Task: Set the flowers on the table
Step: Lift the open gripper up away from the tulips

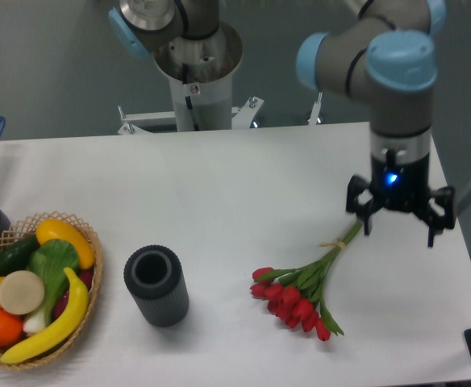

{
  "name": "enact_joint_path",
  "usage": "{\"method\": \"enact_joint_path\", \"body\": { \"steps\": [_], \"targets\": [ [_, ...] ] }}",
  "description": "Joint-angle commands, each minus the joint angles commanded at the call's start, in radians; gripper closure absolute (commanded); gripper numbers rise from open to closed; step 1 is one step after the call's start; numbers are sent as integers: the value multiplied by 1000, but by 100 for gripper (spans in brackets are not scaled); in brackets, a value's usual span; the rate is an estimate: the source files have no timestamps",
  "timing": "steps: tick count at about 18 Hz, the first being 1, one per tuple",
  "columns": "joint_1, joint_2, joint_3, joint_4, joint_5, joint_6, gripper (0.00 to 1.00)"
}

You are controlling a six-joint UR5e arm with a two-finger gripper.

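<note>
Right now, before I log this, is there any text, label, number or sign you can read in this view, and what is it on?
No text is readable.
Small sticker with red on the robot's base column: too small and blurred to read.
Black ribbed cylinder, flowers, wicker basket, gripper: no markings visible; the gripper shows only a blue light.
</note>
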Motion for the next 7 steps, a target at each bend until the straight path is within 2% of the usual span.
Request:
{"method": "enact_joint_path", "body": {
  "steps": [5,7],
  "targets": [
    [52,38,-32,-37,1,212,0],
    [64,46,-32,-60,1,232,0]
  ]
}}
